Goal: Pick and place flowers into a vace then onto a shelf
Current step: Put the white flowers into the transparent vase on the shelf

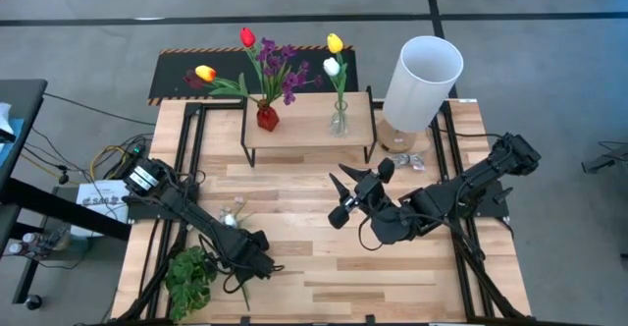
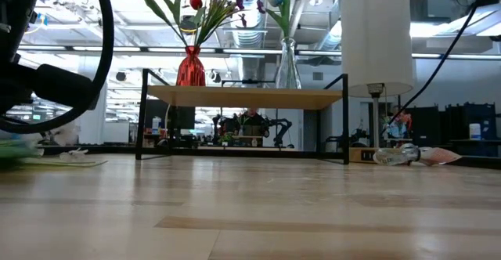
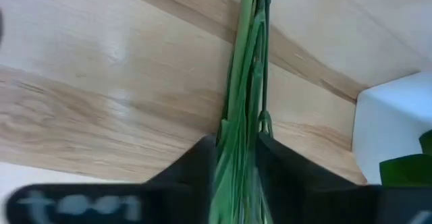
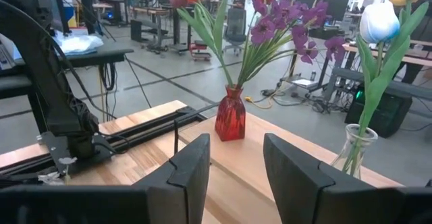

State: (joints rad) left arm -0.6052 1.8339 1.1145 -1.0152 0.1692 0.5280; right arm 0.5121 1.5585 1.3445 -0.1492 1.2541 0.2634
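My left gripper (image 1: 255,254) is low over the table's near left part, shut on a bundle of thin green flower stems (image 3: 246,82). Small white blossoms (image 1: 234,214) show beside its forearm and lie low at the table's surface in the low view (image 2: 74,155). My right gripper (image 1: 339,198) hovers open at mid-table, facing the shelf (image 1: 309,130). On the shelf stand a red vase (image 4: 230,121) with red and yellow tulips and a purple bunch (image 1: 278,66), and a clear vase (image 1: 339,120) with a yellow and a white tulip. My left gripper pinches the green stems (image 3: 237,140) between its two fingers (image 3: 192,166). Several thin strands lie together in the hold. The stems run on past the fingertips, close over the wooden tabletop. Which end of the flower this is does not show.
A stemless green leafy plant (image 1: 191,279) lies at the table's near left corner, close to my left gripper. A tall white cylinder (image 1: 422,81) stands right of the shelf, with a crumpled wrapper (image 1: 407,159) near its foot. Bare wood lies between the two grippers (image 1: 304,267).
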